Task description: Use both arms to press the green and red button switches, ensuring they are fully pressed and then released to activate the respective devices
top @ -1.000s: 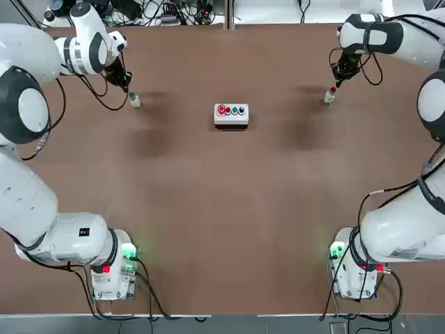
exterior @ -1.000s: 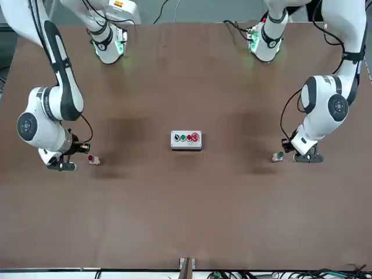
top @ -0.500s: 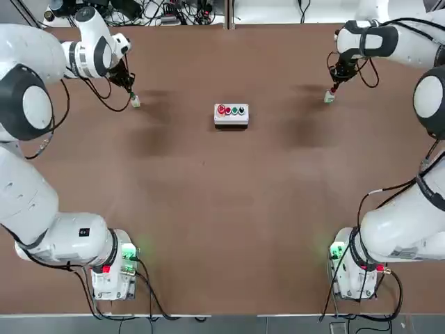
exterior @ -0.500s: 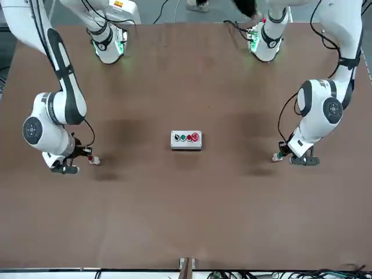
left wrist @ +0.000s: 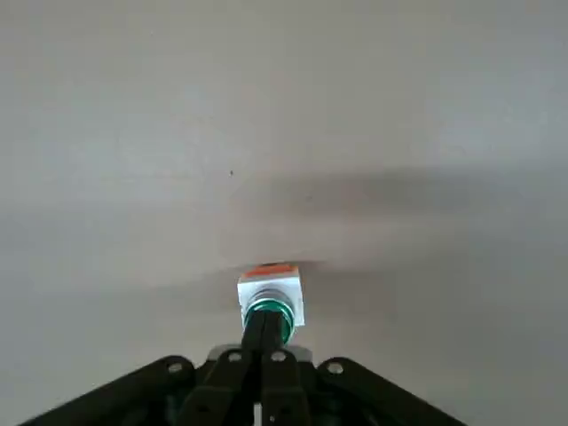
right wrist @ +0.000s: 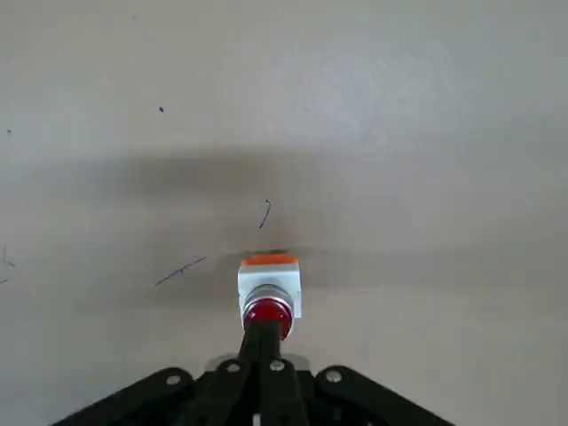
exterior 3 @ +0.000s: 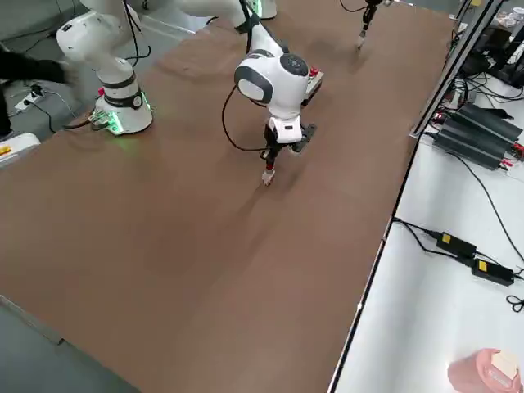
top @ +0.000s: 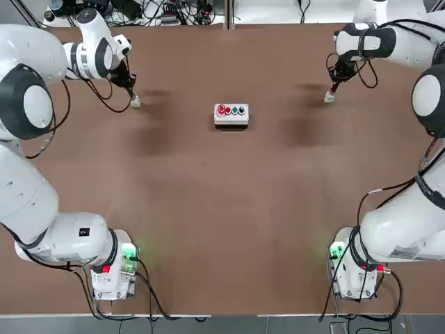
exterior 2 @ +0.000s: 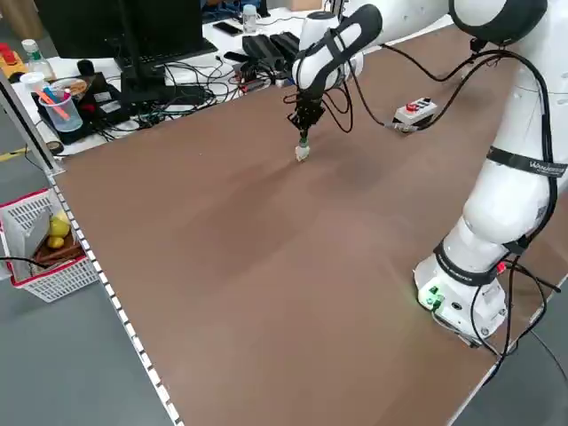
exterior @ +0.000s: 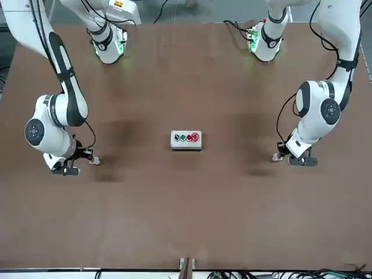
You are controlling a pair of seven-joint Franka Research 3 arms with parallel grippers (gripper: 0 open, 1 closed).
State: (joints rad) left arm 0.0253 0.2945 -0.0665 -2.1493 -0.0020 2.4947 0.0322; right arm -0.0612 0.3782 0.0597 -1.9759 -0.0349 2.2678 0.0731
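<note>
Brown table [top: 222,209], both arms stretched over it, one on each side. White button box [top: 231,114] at table centre, well apart from both tips; not the target.

Left gripper [left wrist: 264,335]: fingers closed together into a single narrow point, holding nothing, tip touching the green cap. Right gripper [right wrist: 263,335]: same closed posture, empty, tip on the red cap.

Green switch [left wrist: 270,302] on the left side of the table, upright on its pale base. Red switch [right wrist: 269,297] on the right side, likewise upright. Both apparently free-standing, no fixture seen.

Handling, judged: very small, light, rigid plastic; short spring travel in the cap. Not to be grasped at all. Contact only on the cap's top centre, force straight down the switch axis. Off-centre or slanted push likely to tip or skid the base on the smooth table. Glossy cap likely slippery under a narrow tip. Depth of press not readable from these views; full release needs a clean vertical lift.
</note>
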